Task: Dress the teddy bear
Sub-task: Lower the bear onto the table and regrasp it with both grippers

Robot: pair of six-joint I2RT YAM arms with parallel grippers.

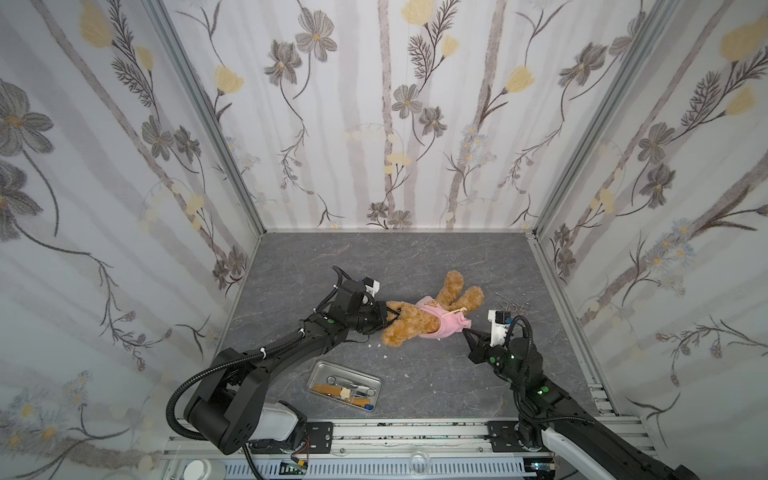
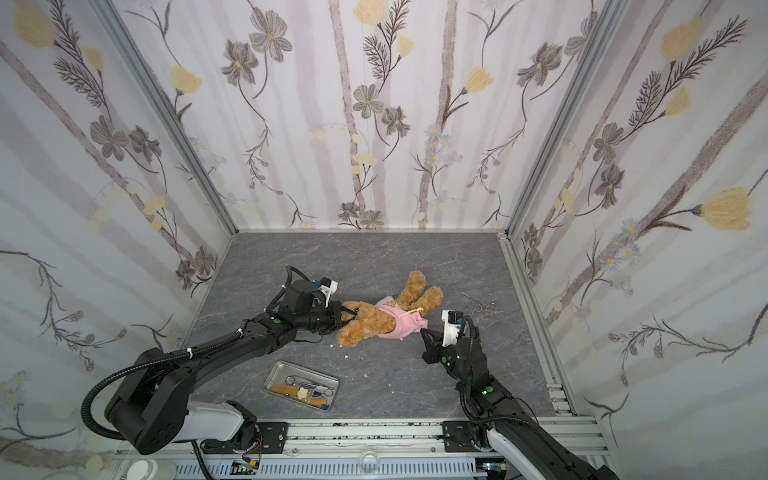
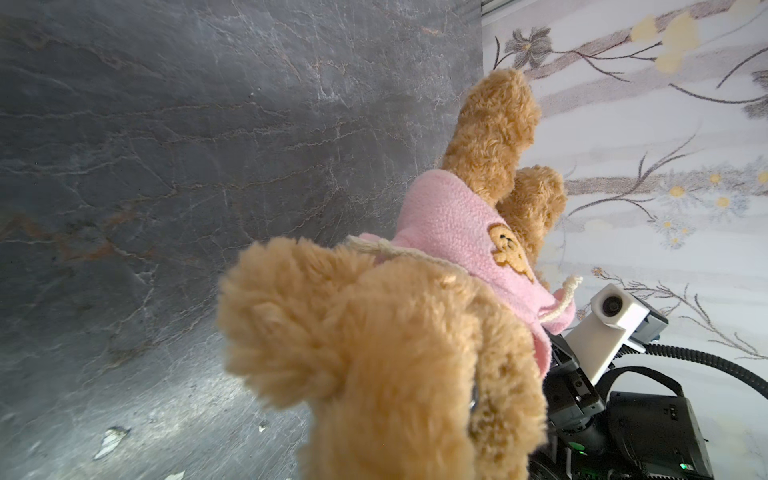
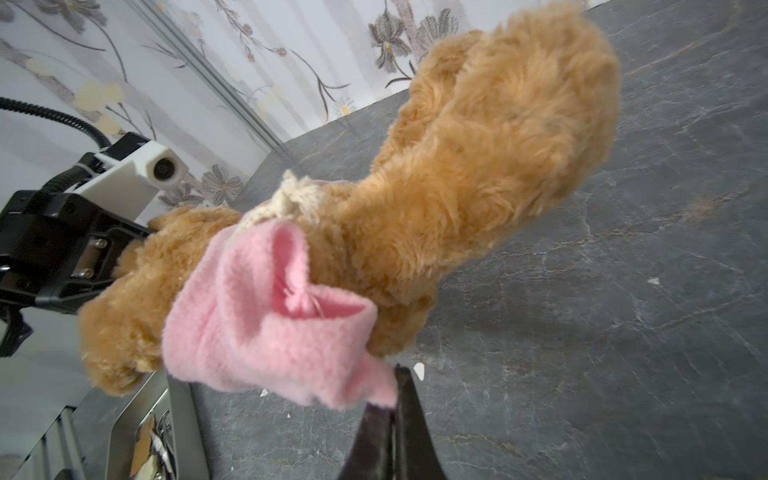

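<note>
Pink shirt (image 1: 441, 319) is bunching round the waist of the teddy bear (image 1: 409, 323), which is held up over the grey table (image 1: 415, 257), long axis running from left gripper (image 1: 388, 318), clamping shut on its head end, toward right gripper (image 1: 466, 331), nearer the legs, pinching the shirt's loose corner
</note>
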